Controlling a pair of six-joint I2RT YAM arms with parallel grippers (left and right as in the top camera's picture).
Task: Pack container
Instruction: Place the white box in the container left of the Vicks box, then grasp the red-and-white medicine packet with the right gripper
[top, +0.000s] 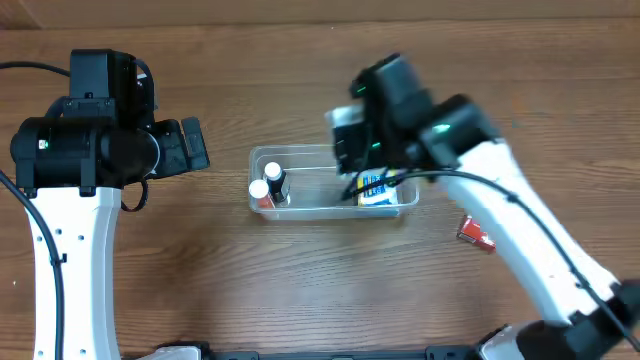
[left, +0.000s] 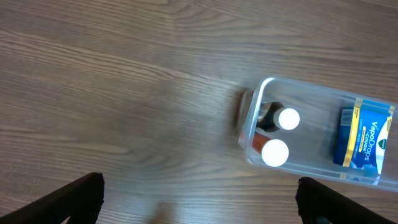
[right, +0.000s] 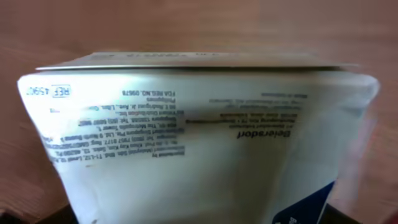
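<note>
The container (top: 300, 155) sat near the middle of the wooden table (top: 300, 290), long side running left to right, open top up. At its left end two small bottles stood upright, touching or nearly so: a dark-bodied bottle (left: 288, 119) with a white cap, and a reddish bottle (left: 275, 152), also white-capped, nearer the front wall. At the right end a blue and yellow box (left: 364, 140) marked "VapoDrops" lay flat on the floor of the tub. The stretch of tub floor between bottles and box was bare. The left gripper (left: 200, 182) hung over bare table well to the left of the container, its two dark fingers (left: 81, 196) spread wide at either edge of the wrist view and gripping nothing. The right gripper (top: 352, 150) was above the right half of the container, roughly over the box. Its wrist camera was almost filled by a white package (right: 199, 155) with small printed text, "Beiersdorf" legible, and a dark blue patch at the lower right. Only dark corners showed at the bottom of that view, so finger contact could not be seen directly. The package sat right against the camera with wood grain behind it, and I took it as clamped. A small red packet (top: 476, 234) lay on the table to the right of the container, apart from it.
</note>
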